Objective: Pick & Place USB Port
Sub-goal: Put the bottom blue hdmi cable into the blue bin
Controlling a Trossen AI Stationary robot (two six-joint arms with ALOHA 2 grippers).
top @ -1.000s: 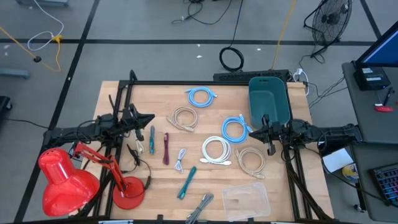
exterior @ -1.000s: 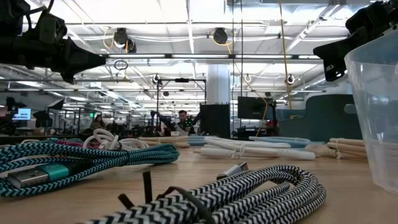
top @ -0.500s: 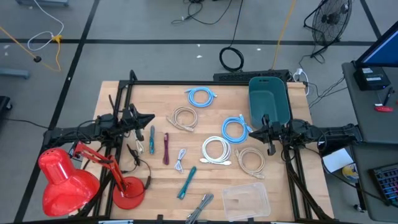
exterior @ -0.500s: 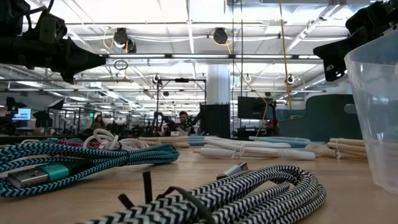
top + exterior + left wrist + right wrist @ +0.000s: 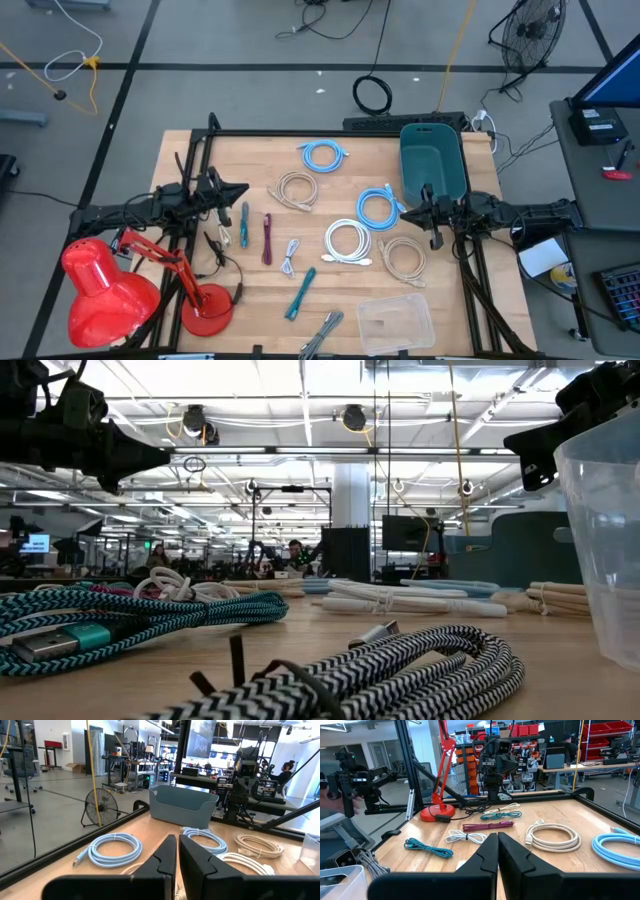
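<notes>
Several coiled and bundled USB cables lie flat on the wooden table: blue coils (image 5: 324, 154) (image 5: 378, 206), beige coils (image 5: 296, 190) (image 5: 404, 258), a white coil (image 5: 346, 241), and small teal (image 5: 244, 222), magenta (image 5: 267, 238) and white (image 5: 290, 256) bundles. My left gripper (image 5: 243, 190) (image 5: 177, 845) hovers shut above the table's left side, beside the teal bundle. My right gripper (image 5: 408, 210) (image 5: 497, 840) hovers shut at the right, beside the nearer blue coil. Neither touches a cable.
A teal bin (image 5: 432, 162) stands at the far right. A clear plastic container (image 5: 396, 322) sits at the near edge, with a teal braided cable (image 5: 300, 292) and a black-and-white braided cable (image 5: 322, 335) beside it. A red desk lamp (image 5: 110, 285) occupies the near left corner.
</notes>
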